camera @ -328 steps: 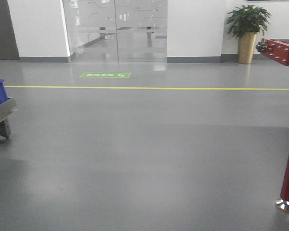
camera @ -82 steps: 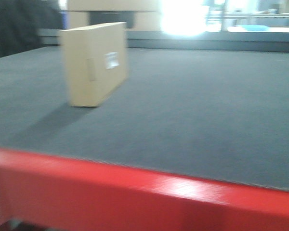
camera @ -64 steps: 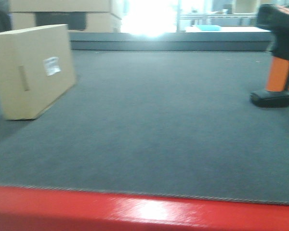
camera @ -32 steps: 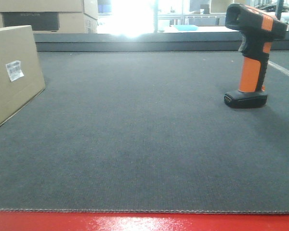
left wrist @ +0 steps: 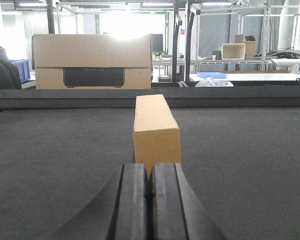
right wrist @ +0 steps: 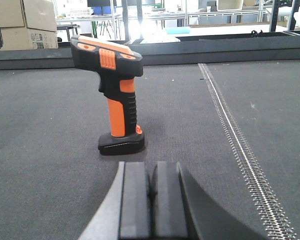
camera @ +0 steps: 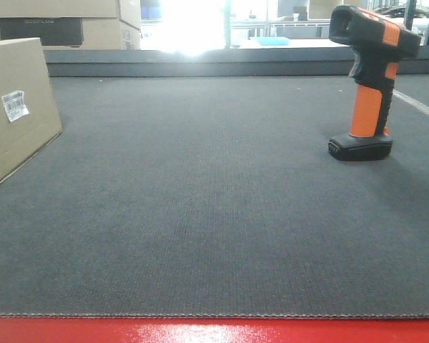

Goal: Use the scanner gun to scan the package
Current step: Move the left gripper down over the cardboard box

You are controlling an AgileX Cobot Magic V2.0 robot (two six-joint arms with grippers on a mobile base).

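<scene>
A brown cardboard package (camera: pixel 14 107) with a white barcode label (camera: pixel 15 105) stands on the dark grey mat at the left; in the left wrist view it (left wrist: pixel 156 130) is straight ahead of my left gripper (left wrist: pixel 150 180), which is shut and empty just short of it. An orange and black scanner gun (camera: pixel 368 78) stands upright on its base at the right; in the right wrist view it (right wrist: pixel 115 95) is ahead and a little left of my right gripper (right wrist: pixel 152 180), which is shut and empty.
The mat (camera: pixel 200 186) has a red front edge (camera: pixel 214 330). A raised dark ledge (camera: pixel 200 66) runs along the back. Large cardboard boxes (left wrist: pixel 92 60) stand behind it. A zipper-like seam (right wrist: pixel 235 140) crosses the mat right of the scanner.
The view swung from an open floor onto the mat and has settled; the package now shows at the left edge of the view and the scanner gun came into view at the right.
</scene>
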